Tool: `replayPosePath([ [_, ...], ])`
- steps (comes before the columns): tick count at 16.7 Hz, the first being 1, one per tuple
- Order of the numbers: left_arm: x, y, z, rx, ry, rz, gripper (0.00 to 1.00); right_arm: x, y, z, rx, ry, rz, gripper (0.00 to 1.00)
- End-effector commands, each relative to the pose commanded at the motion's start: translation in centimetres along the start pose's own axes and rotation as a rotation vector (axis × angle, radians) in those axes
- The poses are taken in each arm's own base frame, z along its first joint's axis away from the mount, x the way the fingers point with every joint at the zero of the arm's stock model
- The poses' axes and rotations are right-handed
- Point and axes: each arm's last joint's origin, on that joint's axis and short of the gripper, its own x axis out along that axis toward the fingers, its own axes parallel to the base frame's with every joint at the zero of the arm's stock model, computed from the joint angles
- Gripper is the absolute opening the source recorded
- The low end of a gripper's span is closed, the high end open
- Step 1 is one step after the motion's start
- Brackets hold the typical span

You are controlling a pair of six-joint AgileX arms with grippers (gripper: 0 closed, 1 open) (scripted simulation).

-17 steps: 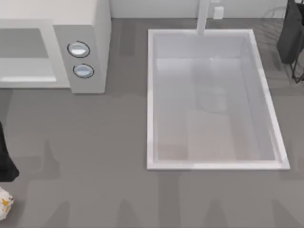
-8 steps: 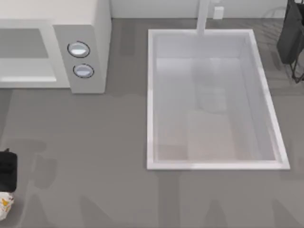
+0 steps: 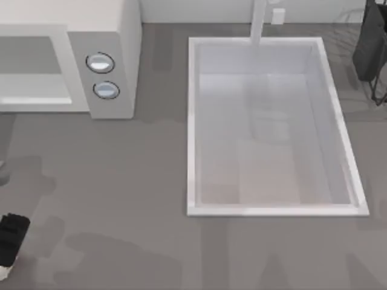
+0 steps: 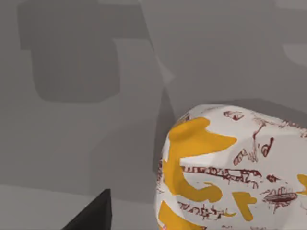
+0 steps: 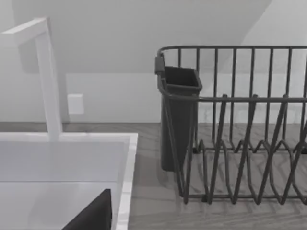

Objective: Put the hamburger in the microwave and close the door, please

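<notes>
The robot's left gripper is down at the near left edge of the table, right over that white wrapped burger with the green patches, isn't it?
Nearly. The patches are orange-yellow, not green: the left wrist view shows the white, lumpy wrapped hamburger with orange-yellow patches and dark red print. The rest holds: in the top view the black left gripper is at the table's near left edge, over it.

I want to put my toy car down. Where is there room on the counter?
The widest bare patch is the grey counter between the microwave and the sink, running along the near edge below both. It is crowded at the near left corner, where the left gripper hangs over the hamburger, and at the far right by the dish rack.
</notes>
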Motion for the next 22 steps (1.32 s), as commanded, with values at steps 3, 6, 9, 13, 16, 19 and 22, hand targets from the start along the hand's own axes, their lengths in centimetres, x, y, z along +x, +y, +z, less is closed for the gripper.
replayPosePath([
  [3, 0.3, 0.7, 1.3, 0.035, 0.138, -0.049, 1.00, 0.0, 0.0, 0.0, 0.000, 0.000, 0.000, 1.00],
  [6, 0.4, 1.0, 1.7, 0.047, 0.184, -0.067, 1.00, 0.0, 0.0, 0.0, 0.000, 0.000, 0.000, 1.00],
  [9, 0.4, 1.0, 1.7, 0.047, 0.184, -0.067, 1.00, 0.0, 0.0, 0.0, 0.000, 0.000, 0.000, 1.00],
  [13, 1.3, 0.8, 1.6, 0.048, 0.187, -0.068, 1.00, 0.0, 0.0, 0.0, 0.000, 0.000, 0.000, 1.00],
  [16, 3.8, 0.8, 1.4, 0.047, 0.182, -0.066, 1.00, 0.0, 0.0, 0.0, 0.000, 0.000, 0.000, 1.00],
  [19, 6.6, 0.6, 0.8, 0.047, 0.176, -0.064, 1.00, 0.0, 0.0, 0.0, 0.000, 0.000, 0.000, 1.00],
  [22, 8.2, 0.5, 0.3, 0.047, 0.183, -0.067, 1.00, 0.0, 0.0, 0.0, 0.000, 0.000, 0.000, 1.00],
])
